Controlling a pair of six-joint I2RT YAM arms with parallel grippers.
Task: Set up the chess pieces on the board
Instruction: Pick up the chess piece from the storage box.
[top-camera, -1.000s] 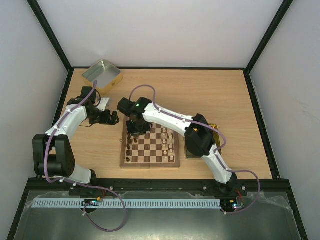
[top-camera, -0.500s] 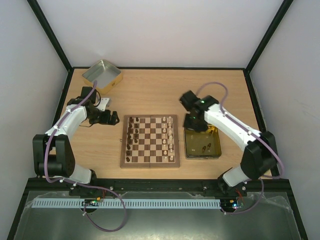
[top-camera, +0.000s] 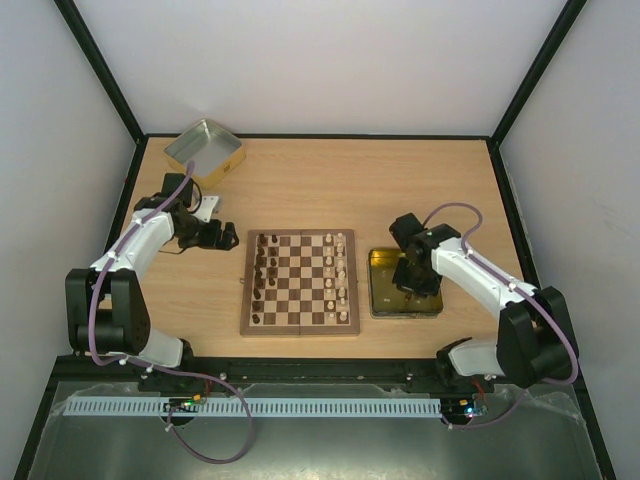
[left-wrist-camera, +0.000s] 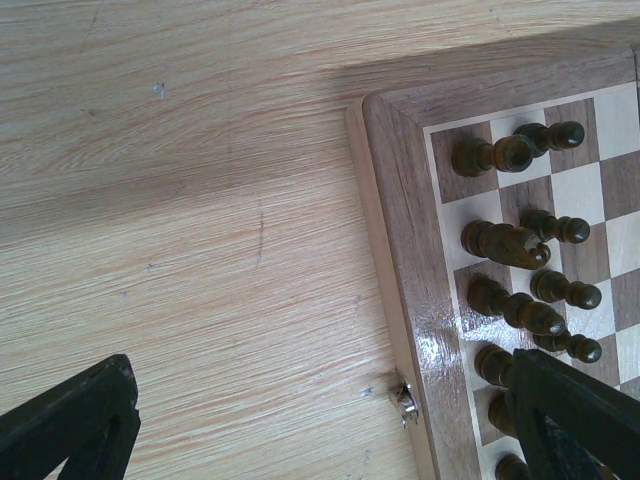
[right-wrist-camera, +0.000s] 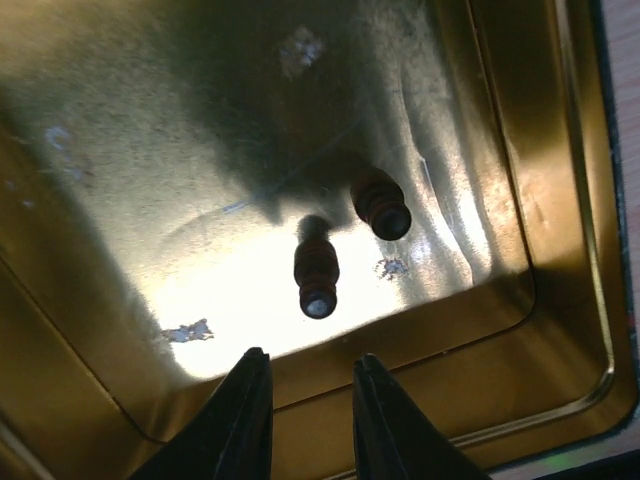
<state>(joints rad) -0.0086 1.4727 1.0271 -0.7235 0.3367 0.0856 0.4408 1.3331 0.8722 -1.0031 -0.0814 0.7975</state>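
Jaws slightly parted and empty, the right gripper (right-wrist-camera: 308, 365) hovers in the yellow-gold square metal tin (right-wrist-camera: 572, 200); the dark brown wooden chessman (right-wrist-camera: 316, 275) just ahead needs centring between them before closing.

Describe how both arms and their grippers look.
Both the left arm and the right arm are built of white tubular links with bulky black joints. A purple cable loops loosely along each one. The left gripper and the right gripper are black, with tapered, wedge-shaped fingers.
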